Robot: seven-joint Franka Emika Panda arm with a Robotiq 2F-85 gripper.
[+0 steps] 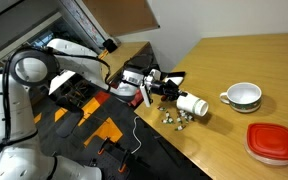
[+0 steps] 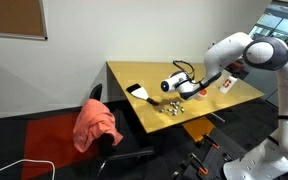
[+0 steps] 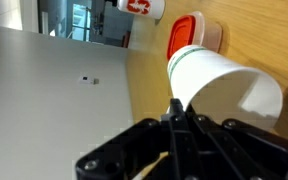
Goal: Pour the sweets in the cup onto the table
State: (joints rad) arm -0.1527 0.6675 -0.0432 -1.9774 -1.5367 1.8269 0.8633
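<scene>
My gripper (image 1: pixel 170 91) is shut on the small white cup (image 1: pixel 193 105) and pinches its wall near the rim. The cup is tipped on its side well above the light-brown table (image 1: pixel 244 60). Several tiny sweets (image 1: pixel 174 117) lie scattered on the table under the gripper, close to the table's edge. In the other exterior view the cup (image 2: pixel 174 85) is hidden, with the gripper, by the arm. In the wrist view the closed fingers (image 3: pixel 177 112) hold the cup (image 3: pixel 224 85). No sweets show there.
A wider green-rimmed handled cup (image 1: pixel 244 96) and a red lidded container (image 1: pixel 274 142) stand beyond the small cup. A red-and-white can (image 3: pixel 142 7) stands further back. A dark flat object (image 2: pixel 139 92) lies on the table. An orange cloth (image 2: pixel 96 125) hangs on a chair.
</scene>
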